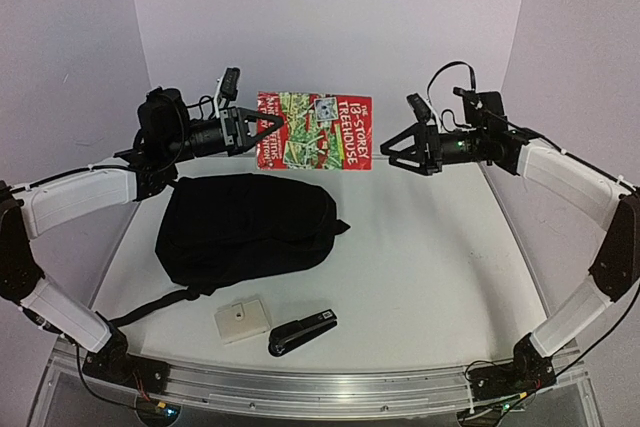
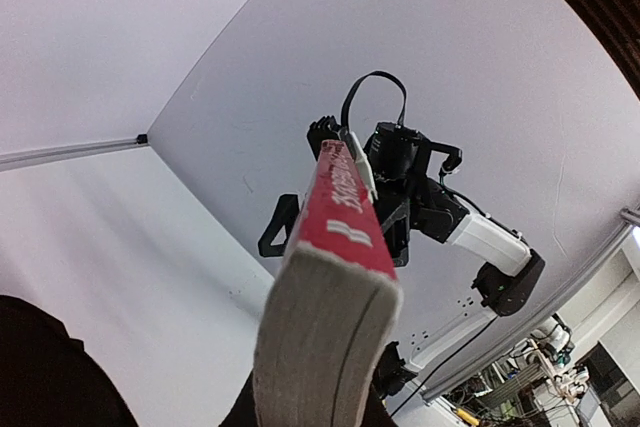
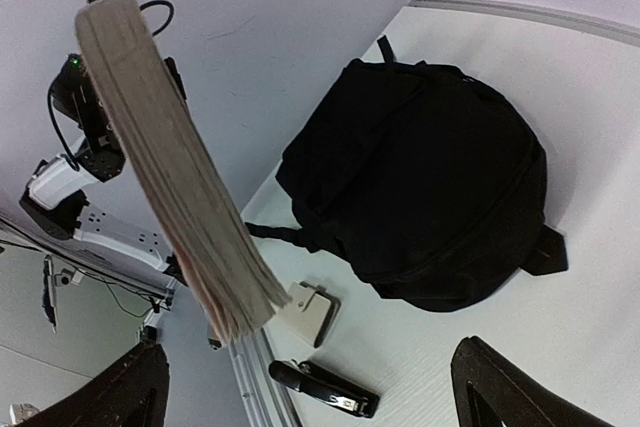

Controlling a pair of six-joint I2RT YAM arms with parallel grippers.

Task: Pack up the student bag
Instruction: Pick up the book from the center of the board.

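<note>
The left gripper (image 1: 268, 129) is clamped on the left edge of a paperback, "The 13-Storey Treehouse" (image 1: 320, 132), and holds it up in the air with the front cover facing the top camera. In the left wrist view the red spine and the pale page block run straight out ahead from between the fingers.

The right gripper (image 1: 388, 152) faces it from the other side, just beside the book's right edge. Its fingers (image 3: 520, 387) stand wide apart and close on nothing. In the right wrist view the page edge crosses ahead of them, toward the left finger. I cannot tell whether either finger touches the book.

The black backpack (image 1: 245, 227) lies flat on the white table (image 1: 450, 257), below the left gripper and below and to the left of the right one, well apart from both. A strap trails from its near side. Nearer the arm bases than the bag are a small beige box (image 1: 242, 319) and, just beside it, a black stapler (image 1: 303, 332).
</note>
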